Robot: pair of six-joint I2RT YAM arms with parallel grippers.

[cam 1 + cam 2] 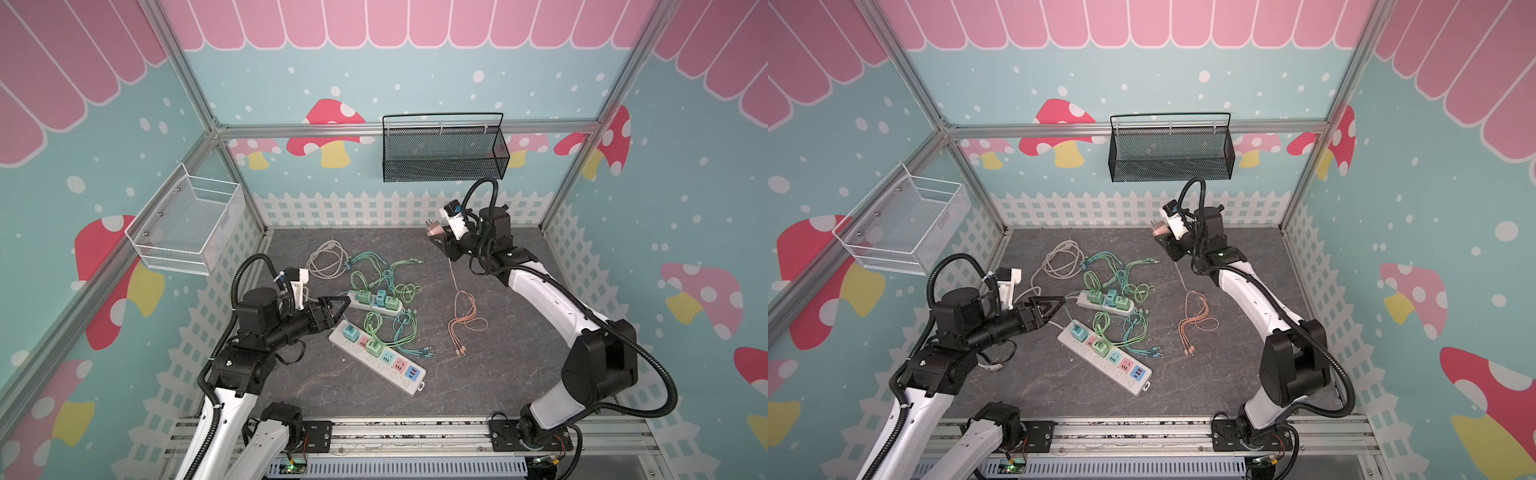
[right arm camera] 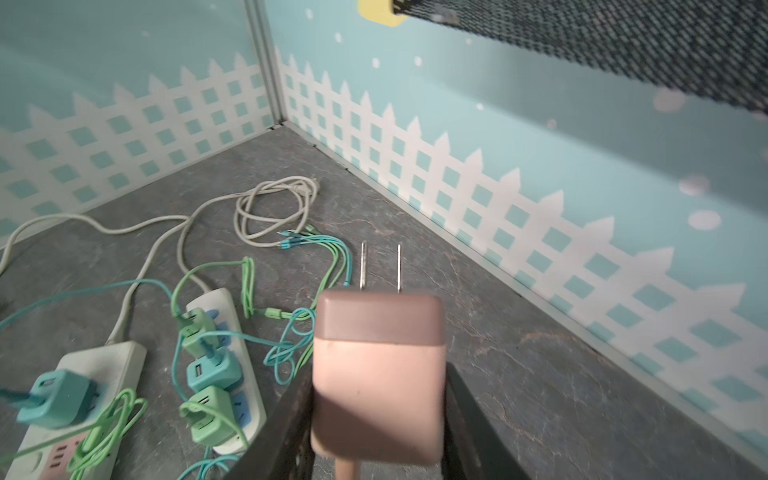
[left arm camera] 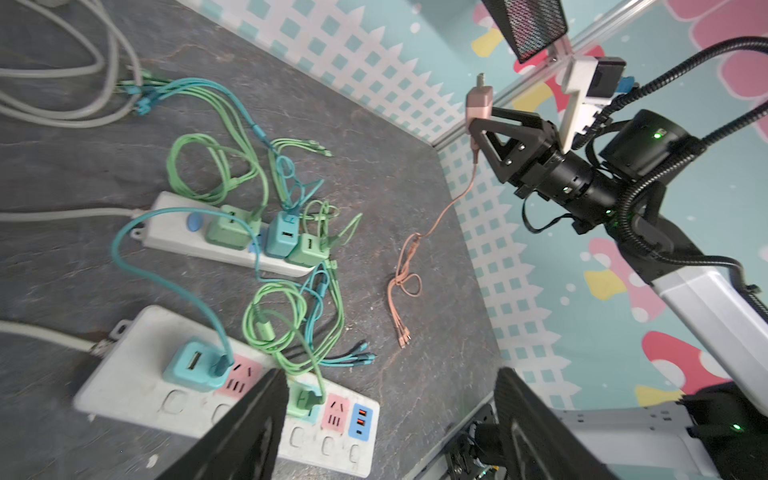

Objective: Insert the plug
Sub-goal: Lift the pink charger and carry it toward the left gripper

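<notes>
Your right hand [image 3: 482,120] is clamped on the pink plug [image 2: 378,374], gripping its body from both sides, with the two flat prongs [image 2: 380,266] clear of the fingers and pointing away from the wrist. You are holding the plug in the air, well above the tabletop [image 1: 498,332], near the far edge and right of its middle. Its pink cable [image 1: 465,316] hangs down from the plug and ends in loose loops on the tabletop, apart from the other wiring.

Your left hand [image 1: 340,306] is spread wide with nothing between its fingers. It hovers toward the left edge, over the near ends of the two strips. The short power strip [image 3: 166,232] lies just beyond it with three green and teal adapters seated. The long power strip [image 3: 137,374] lies nearer the front edge, angled, carrying a teal adapter [image 3: 191,365] and a green one. On that strip a pink socket [image 3: 336,411] beside the blue USB block [image 3: 360,415] stands uncovered. Green and teal cables [image 1: 390,328] tangle between the strips.
</notes>
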